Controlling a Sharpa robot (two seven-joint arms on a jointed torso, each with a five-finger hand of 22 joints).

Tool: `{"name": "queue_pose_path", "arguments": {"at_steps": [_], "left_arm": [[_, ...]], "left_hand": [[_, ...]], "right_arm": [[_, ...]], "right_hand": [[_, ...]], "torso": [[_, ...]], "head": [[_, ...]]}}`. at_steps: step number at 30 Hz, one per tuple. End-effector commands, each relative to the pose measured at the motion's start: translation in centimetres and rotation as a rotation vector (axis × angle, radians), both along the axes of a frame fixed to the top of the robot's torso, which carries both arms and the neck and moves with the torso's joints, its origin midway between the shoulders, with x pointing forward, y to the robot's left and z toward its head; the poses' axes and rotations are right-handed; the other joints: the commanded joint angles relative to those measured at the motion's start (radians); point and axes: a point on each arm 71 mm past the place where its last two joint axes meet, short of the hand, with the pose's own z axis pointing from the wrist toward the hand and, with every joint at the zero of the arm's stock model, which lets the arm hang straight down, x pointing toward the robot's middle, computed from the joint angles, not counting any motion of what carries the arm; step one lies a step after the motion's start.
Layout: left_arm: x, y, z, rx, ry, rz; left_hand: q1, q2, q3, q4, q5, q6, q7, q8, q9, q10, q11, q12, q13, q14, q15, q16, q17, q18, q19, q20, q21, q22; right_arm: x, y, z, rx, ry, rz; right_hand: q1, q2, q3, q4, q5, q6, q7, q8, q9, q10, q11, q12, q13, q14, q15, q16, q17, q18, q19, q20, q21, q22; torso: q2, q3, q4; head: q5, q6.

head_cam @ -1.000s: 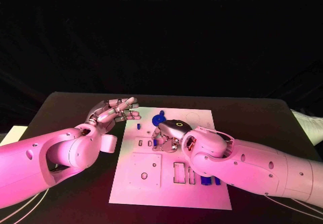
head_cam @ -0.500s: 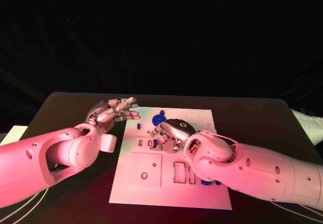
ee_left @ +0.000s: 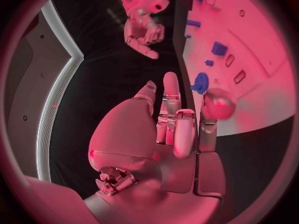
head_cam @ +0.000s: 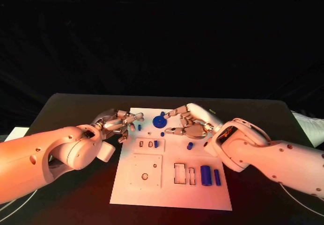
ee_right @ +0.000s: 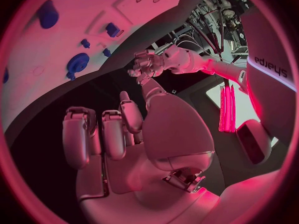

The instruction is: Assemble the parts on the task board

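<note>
The white task board (head_cam: pixel 150 187) lies in the middle of the black table. A blue round wheel (head_cam: pixel 160 122) sits near its far edge, and small blue parts (head_cam: pixel 157 144) lie around the slots. Another blue piece (head_cam: pixel 190 146) lies mid-board, and two blue blocks (head_cam: pixel 206 175) stand in slots near the right edge. My right hand (head_cam: pixel 192 123) hovers over the board's far right part with fingers loosely curled, holding nothing. My left hand (head_cam: pixel 114 123) hangs at the board's far left corner, fingers half curled and empty. The left wrist view shows the left hand (ee_left: pixel 171 134), the wheel (ee_left: pixel 200 81) and the right hand (ee_left: pixel 143 27).
Black table (head_cam: pixel 74 105) surrounds the board on all sides. In the right wrist view the right hand (ee_right: pixel 124 134) has the board (ee_right: pixel 124 20), the wheel (ee_right: pixel 77 62) and the left hand (ee_right: pixel 146 64) beyond it.
My right hand has lifted off the board's middle and drawn back toward the far right, uncovering the blue parts there. My left hand has shifted slightly and curled its fingers.
</note>
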Motion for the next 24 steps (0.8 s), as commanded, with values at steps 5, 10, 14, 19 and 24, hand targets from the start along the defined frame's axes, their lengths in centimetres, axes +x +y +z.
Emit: {"name": "queue_pose_path", "arguments": {"at_steps": [5, 10, 14, 19, 24], "left_arm": [[1.1, 0.3, 0.1, 0.676, 0.107, -0.210], [2.0, -0.7, 0.9, 0.818, 0.098, -0.205], [2.5, -2.1, 1.1, 0.855, 0.096, -0.204], [3.1, -4.0, 1.0, 0.900, 0.107, -0.203], [3.5, -5.3, 0.8, 0.931, 0.123, -0.209]], "left_hand": [[-0.053, 0.024, -0.097, 0.097, -0.005, -0.009, -0.026, 0.108, 0.132, -0.040, -0.009, 0.359, 0.372, 0.105, -0.007, 0.020, 0.264, -0.031, 0.026, -0.007, 0.151, 0.209], [-0.060, 0.054, -0.161, 0.102, -0.007, -0.047, -0.039, 0.224, 0.289, -0.035, -0.030, 0.428, 0.453, 0.105, -0.018, 0.020, 0.264, -0.041, 0.039, -0.015, 0.194, 0.279], [-0.063, 0.062, -0.199, 0.101, -0.008, -0.084, -0.045, 0.281, 0.385, -0.030, -0.033, 0.445, 0.476, 0.105, -0.020, 0.020, 0.264, -0.045, 0.045, -0.018, 0.208, 0.303], [-0.072, 0.067, -0.218, 0.103, -0.008, -0.100, -0.047, 0.296, 0.420, -0.025, -0.031, 0.453, 0.488, 0.105, -0.022, 0.020, 0.264, -0.048, 0.051, -0.018, 0.217, 0.320], [-0.082, 0.073, -0.229, 0.104, -0.008, -0.111, -0.046, 0.302, 0.440, -0.024, -0.031, 0.456, 0.492, 0.105, -0.022, 0.020, 0.264, -0.049, 0.054, -0.018, 0.221, 0.328]], "right_arm": [[1.5, -5.1, 1.6, 0.209, 0.167, -0.099], [2.1, -7.4, 2.1, 0.241, 0.179, -0.164], [2.5, -8.1, 2.1, 0.248, 0.185, -0.188], [2.7, -8.4, 2.1, 0.250, 0.193, -0.200], [2.8, -8.5, 2.0, 0.248, 0.200, -0.204]], "right_hand": [[0.007, 0.008, 0.002, -0.004, 0.020, 0.012, 0.002, 0.005, 0.002, -0.003, -0.003, 0.000, 0.006, 0.072, 0.005, -0.006, 0.115, -0.001, -0.001, 0.001, -0.004, 0.013], [0.006, 0.009, 0.002, -0.004, 0.023, 0.013, 0.001, 0.005, 0.002, -0.003, -0.004, -0.001, 0.005, 0.072, 0.005, -0.008, 0.114, -0.001, -0.002, 0.001, -0.005, 0.011], [0.007, 0.009, 0.002, -0.004, 0.024, 0.013, 0.001, 0.005, 0.002, -0.004, -0.004, -0.002, 0.004, 0.072, 0.005, -0.008, 0.113, -0.001, -0.002, 0.001, -0.005, 0.011], [0.007, 0.009, 0.002, -0.005, 0.026, 0.014, 0.001, 0.005, 0.002, -0.004, -0.004, -0.003, 0.003, 0.071, 0.004, -0.009, 0.112, -0.001, -0.002, 0.001, -0.006, 0.009], [0.007, 0.009, 0.002, -0.005, 0.027, 0.014, 0.001, 0.005, 0.002, -0.004, -0.004, -0.004, 0.003, 0.071, 0.004, -0.009, 0.111, -0.001, -0.003, 0.001, -0.006, 0.009]], "torso": [[-0.024, 0.0074, -0.0085], [-0.035, 0.0113, -0.0125], [-0.038, 0.0121, -0.0138], [-0.040, 0.0143, -0.0142], [-0.041, 0.0162, -0.0144]], "head": [[0.008, -0.012], [0.014, -0.017], [0.015, -0.020], [0.016, -0.024], [0.020, -0.028]]}}
